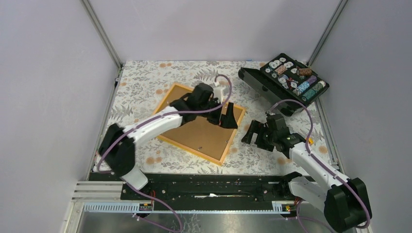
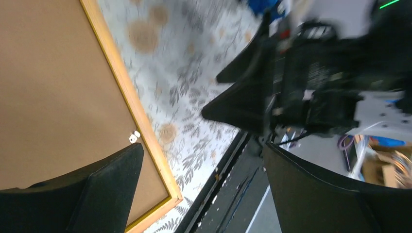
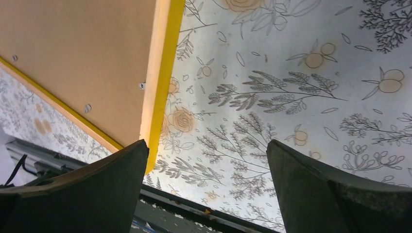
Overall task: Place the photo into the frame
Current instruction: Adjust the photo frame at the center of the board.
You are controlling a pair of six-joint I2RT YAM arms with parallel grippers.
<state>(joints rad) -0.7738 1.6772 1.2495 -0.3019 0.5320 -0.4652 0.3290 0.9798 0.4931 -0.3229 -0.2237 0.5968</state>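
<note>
The orange-yellow frame lies flat on the floral tablecloth at the centre left. A plain brown surface, which looks like the frame's backing board, fills it. The photo does not show. My left gripper is open and empty over the frame's right edge. In the left wrist view, one finger is over the brown surface and the frame's edge runs between the fingers. My right gripper is open and empty just right of the frame. Its wrist view shows the frame's edge beside its left finger.
An open black case of small round parts stands at the back right. A black rail runs along the near table edge. The right arm is close to my left gripper. Grey walls enclose the table.
</note>
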